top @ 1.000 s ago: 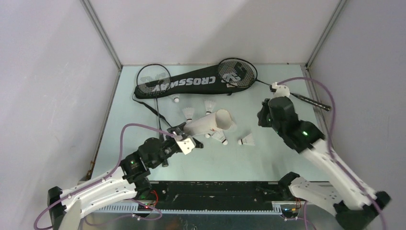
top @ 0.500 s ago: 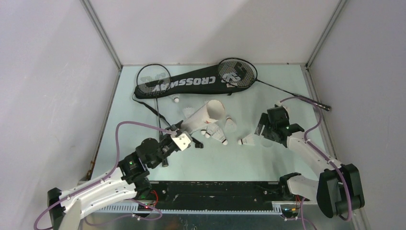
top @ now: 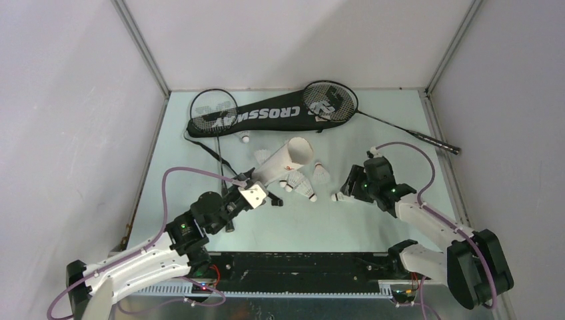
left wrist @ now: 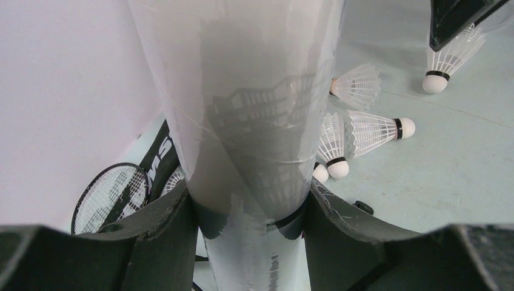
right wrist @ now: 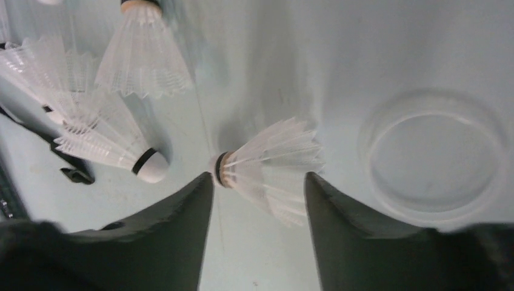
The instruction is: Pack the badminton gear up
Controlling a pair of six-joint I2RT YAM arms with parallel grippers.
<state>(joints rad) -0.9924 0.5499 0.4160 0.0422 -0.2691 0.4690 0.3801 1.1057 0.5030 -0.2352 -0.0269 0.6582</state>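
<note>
My left gripper (top: 256, 191) (left wrist: 248, 206) is shut on the long white tube (top: 285, 165) (left wrist: 242, 91) near its closed end, and the tube's open mouth points to the back right. Several white shuttlecocks (top: 303, 187) (left wrist: 376, 128) lie by the tube's mouth. My right gripper (top: 346, 190) (right wrist: 259, 179) stands open low over the table, with one lying shuttlecock (top: 340, 197) (right wrist: 270, 163) between its fingers, cork to the left. The black CROSSWAY bag (top: 266, 117) lies at the back, with one racket (top: 214, 110) at its left end and another racket (top: 331, 100) at its right.
A clear round lid (right wrist: 436, 157) lies on the table just right of my right fingers. The right racket's handle (top: 440, 143) reaches toward the right wall. A black strap (top: 213, 150) trails from the bag toward my left arm. Grey walls close in on three sides.
My right arm has swung from the back right down and left to the shuttlecock, and its jaws have opened. The tube's mouth has turned toward the back; my left arm has barely moved.
</note>
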